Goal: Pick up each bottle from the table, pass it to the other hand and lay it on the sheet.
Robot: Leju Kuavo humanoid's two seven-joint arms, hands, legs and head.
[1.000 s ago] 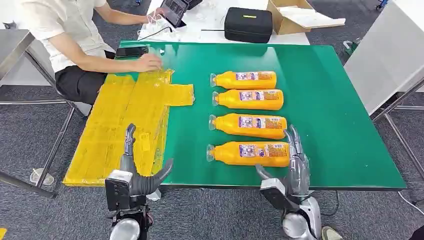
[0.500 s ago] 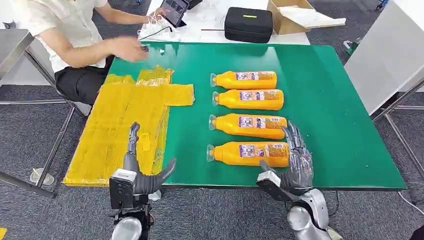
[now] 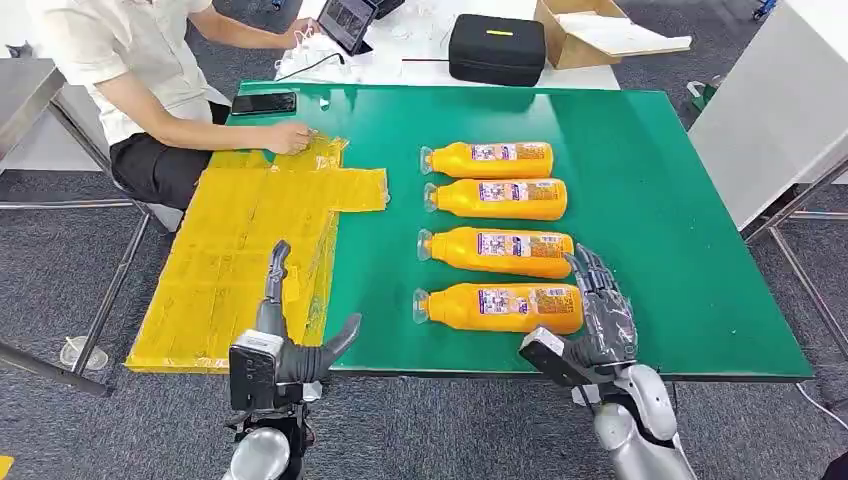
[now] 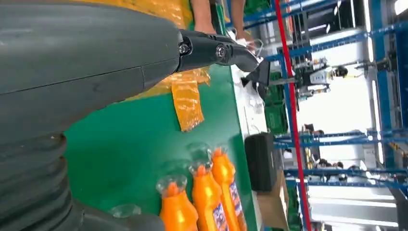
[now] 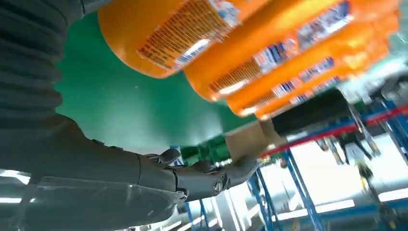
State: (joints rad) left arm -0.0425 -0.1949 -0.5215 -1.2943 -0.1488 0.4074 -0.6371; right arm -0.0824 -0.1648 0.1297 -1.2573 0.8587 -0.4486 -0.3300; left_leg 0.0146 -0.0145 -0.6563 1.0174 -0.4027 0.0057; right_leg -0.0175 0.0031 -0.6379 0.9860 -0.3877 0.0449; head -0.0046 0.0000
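1. Head view has the right hand [image 3: 603, 318] sitting at the near edge of the green table [image 3: 680, 250], right by the base end of the nearest bottle [image 3: 497, 307]. Its fingers are spread and stretched out alongside that end, palm toward the bottle, nothing held. Whether the fingers actually touch the bottle is hard to call from up here.
2. Right wrist view has that same bottle [image 5: 168, 29] big and close, with the hand's dark fingers [image 5: 202, 180] stretched out beside it, not wrapped round it.
3. Left hand [image 3: 285, 335] hangs at the near table edge too, over the near end of the yellow sheet [image 3: 240, 250]. Fingers point forward, thumb sticks out to the side, so it's wide open and holding nothing.
4. Four orange bottles lie on their sides in a row on the green table, caps pointing toward the sheet. Beyond the nearest one come the second bottle [image 3: 497, 250], the third bottle [image 3: 497, 198] and the farthest bottle [image 3: 488, 159]. None is on the sheet yet.
5. A person [image 3: 130, 70] sits at the far left corner with one hand [image 3: 288, 138] pressing on the far end of the sheet.
6. A black phone [image 3: 264, 102] lies on the table just past that hand. On the white table behind sit a black case [image 3: 496, 48] and a cardboard box [image 3: 590, 30].
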